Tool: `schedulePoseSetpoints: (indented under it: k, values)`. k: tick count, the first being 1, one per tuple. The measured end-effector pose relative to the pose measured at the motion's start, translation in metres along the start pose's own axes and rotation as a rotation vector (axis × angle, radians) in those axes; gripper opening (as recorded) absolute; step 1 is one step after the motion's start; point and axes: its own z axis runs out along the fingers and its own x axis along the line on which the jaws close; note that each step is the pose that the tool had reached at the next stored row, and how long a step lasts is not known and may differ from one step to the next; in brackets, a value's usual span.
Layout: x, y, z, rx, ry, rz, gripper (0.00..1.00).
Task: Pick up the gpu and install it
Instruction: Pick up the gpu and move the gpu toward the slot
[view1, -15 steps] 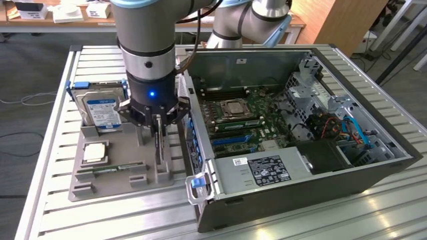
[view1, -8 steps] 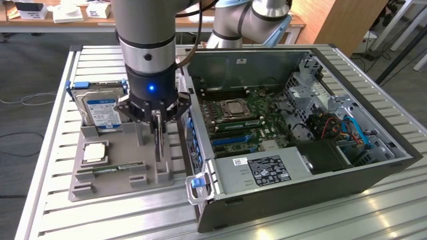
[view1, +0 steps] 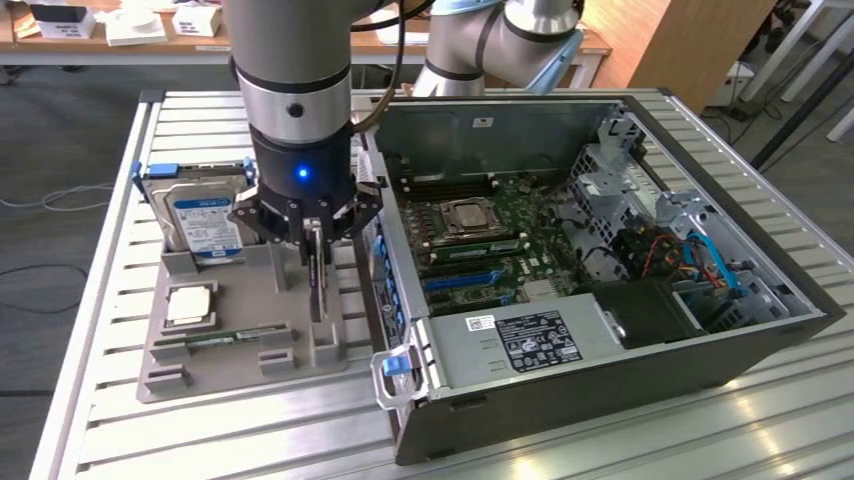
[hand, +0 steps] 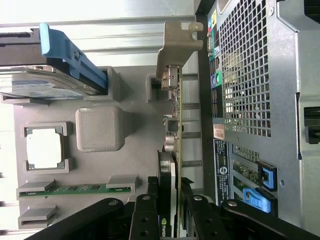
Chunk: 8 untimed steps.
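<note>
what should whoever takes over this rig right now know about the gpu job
Gripper: closed on the gpu, one finger on each side of the card.
Gpu: upright and edge-on at its slot in the grey holder tray, beside the open computer case. I cannot tell whether it has cleared the slot.
Done: card gripped.
Left: the gpu is not yet in the case.

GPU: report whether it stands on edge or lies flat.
On edge: the gpu stands upright on the grey tray, thin side up, its metal bracket at one end.
</note>
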Motion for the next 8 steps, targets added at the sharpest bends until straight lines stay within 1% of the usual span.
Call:
schedulePoseSetpoints:
  k: [8]
  values:
    - [0.0, 0.0, 0.0, 0.0, 0.0001, 0.0, 0.27]
